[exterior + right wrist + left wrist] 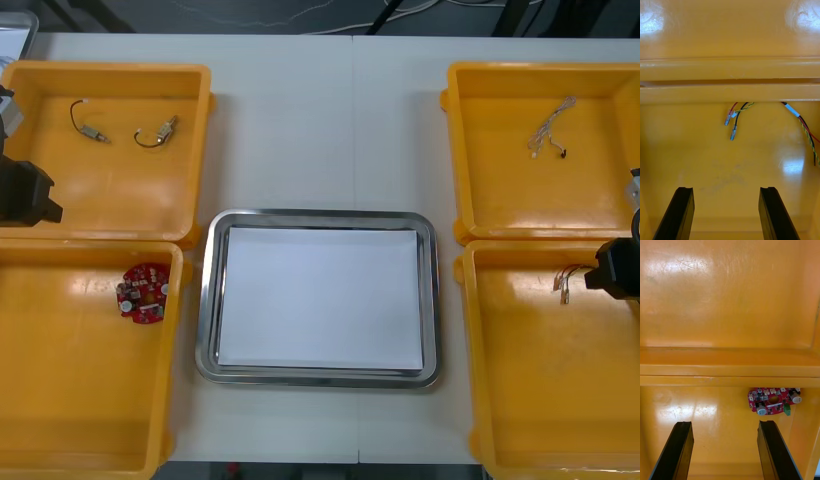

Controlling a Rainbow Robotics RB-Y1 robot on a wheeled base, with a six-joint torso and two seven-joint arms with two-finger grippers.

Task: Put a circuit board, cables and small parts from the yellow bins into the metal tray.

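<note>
Lying ahead of the right gripper (pixel 726 190): cables (pixel 733 133).

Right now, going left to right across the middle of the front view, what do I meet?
left gripper → red circuit board in the near left yellow bin → metal tray → red and yellow cable in the near right yellow bin → right gripper

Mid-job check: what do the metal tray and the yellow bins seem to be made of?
Metal tray: likely polished steel, given its mirror-bright rim; the inside is matt white, perhaps paper. Yellow bins: probably moulded plastic, glossy, with rounded rims and glare patches on their floors.
</note>
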